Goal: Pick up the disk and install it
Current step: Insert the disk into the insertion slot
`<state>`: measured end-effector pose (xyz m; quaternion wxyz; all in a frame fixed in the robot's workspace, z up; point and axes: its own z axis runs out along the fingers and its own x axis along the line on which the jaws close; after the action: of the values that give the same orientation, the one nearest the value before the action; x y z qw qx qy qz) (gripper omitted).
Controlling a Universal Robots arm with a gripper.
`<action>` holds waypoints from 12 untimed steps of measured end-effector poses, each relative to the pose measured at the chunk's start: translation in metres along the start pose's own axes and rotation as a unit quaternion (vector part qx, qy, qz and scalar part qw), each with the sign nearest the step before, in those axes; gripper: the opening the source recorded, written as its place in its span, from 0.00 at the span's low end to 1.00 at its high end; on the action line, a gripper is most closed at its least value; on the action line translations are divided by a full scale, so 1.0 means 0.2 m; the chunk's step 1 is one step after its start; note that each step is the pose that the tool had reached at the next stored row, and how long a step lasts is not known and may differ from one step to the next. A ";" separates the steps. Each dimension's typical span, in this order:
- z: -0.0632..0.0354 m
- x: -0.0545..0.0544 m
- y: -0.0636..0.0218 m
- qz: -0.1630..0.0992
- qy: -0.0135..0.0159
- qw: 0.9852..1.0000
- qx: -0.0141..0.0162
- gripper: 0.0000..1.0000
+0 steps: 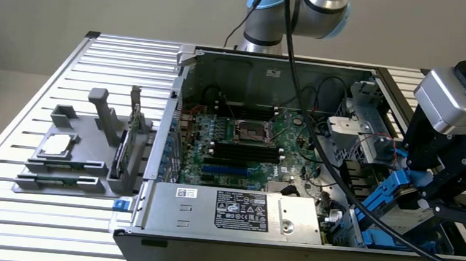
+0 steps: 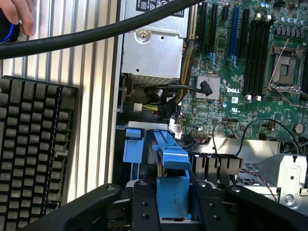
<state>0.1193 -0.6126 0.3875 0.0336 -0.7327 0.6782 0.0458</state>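
Note:
My gripper [image 1: 422, 192] hangs over the near corner of the open computer case [image 1: 185, 90], at the exterior view's right. It is shut on the disk [image 1: 393, 192], which is tilted steeply, its blue carrier rail and a strip of silver metal showing. In the wrist view, the blue end of the disk [image 2: 173, 190] sits between the black fingers [image 2: 143, 204] of the gripper [image 2: 173, 207]. Its far end reaches down into the drive bay, beside another blue plastic carrier [image 2: 132, 147]. The disk's label is hidden.
The case holds a motherboard [image 1: 241, 140] and a silver power supply [image 1: 236, 212]. A grey fixture [image 1: 75, 156] with a small chip and a card stands at the exterior view's left on the slatted table [image 1: 13, 213]. A keyboard [image 2: 33, 139], a hand [image 2: 17, 14] and a thick black cable [image 2: 96, 36] lie near the case.

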 end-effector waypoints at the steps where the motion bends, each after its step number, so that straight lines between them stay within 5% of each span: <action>1: 0.000 0.00 0.000 0.000 0.000 1.000 0.000 0.32; 12: 0.000 0.00 0.000 0.000 0.000 1.000 0.000 0.32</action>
<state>0.1193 -0.6126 0.3876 0.0336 -0.7327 0.6782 0.0458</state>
